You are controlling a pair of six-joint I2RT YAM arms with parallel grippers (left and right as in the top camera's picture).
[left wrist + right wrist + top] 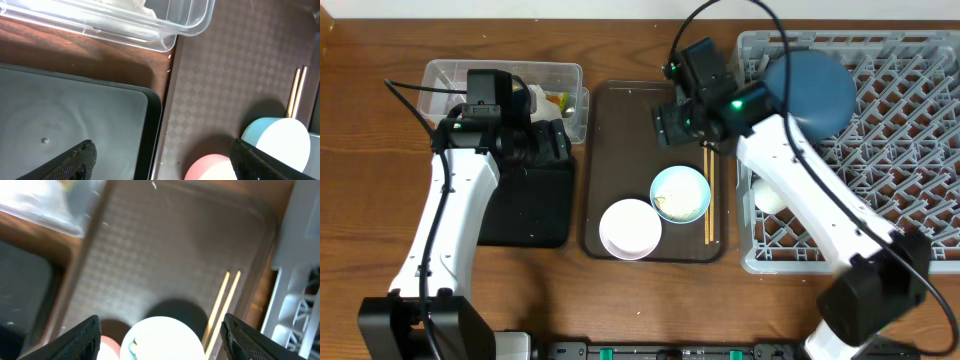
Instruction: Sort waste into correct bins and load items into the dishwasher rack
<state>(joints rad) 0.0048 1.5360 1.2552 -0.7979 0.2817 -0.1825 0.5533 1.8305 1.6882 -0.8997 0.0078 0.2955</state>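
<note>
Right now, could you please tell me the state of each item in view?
dark-blue plate: loaded in rack
light-blue bowl: upright, soiled
white bowl: upright, empty
chopsticks: lying flat
clear tub: holding waste
black tray: looks empty
left gripper: open, empty
right gripper: open, empty

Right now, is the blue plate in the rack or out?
In. Overhead, the blue plate lies inside the dishwasher rack, at its top-left corner.

White arm links (460, 215), black joints (488, 95), black cables (677, 38), green light (735, 103)
</note>
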